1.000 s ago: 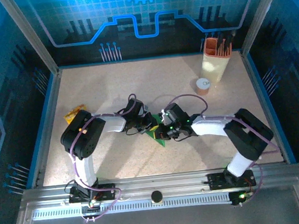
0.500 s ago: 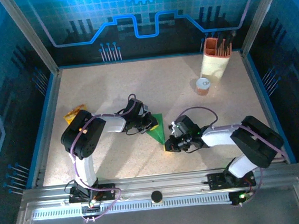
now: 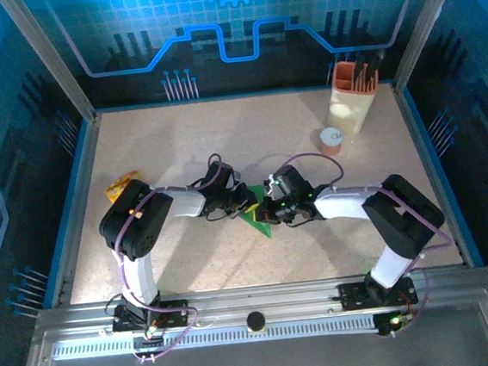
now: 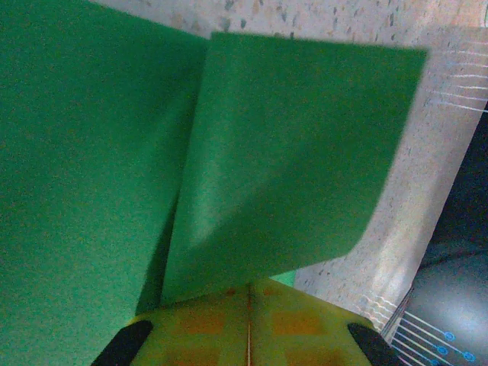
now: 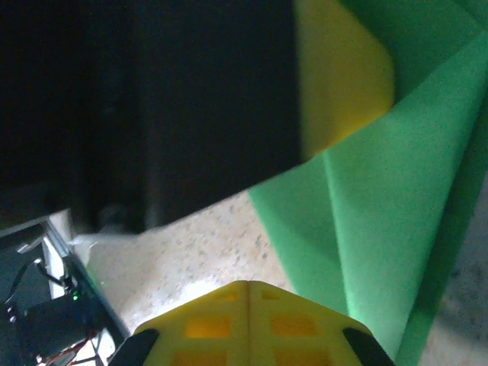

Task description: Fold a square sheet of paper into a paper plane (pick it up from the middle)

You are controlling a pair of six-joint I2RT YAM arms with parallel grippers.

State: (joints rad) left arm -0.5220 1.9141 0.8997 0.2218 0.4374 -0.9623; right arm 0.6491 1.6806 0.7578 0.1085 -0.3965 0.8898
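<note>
Half a second on, the right arm has swung back up from the near side and sits on the paper again, beside the left. Far left, a yellow-orange snack packet lies well clear on the worktop. The left fingers are closed, tips down on the square sheet of paper, already a pointed green shape mid-worktop with one flap lifting. Just right of them, the right fingers are closed too, holding nothing. I'd say a crease is being set: the left should pin firmly while the right rubs straight along the fold, flattening that flap.
</note>
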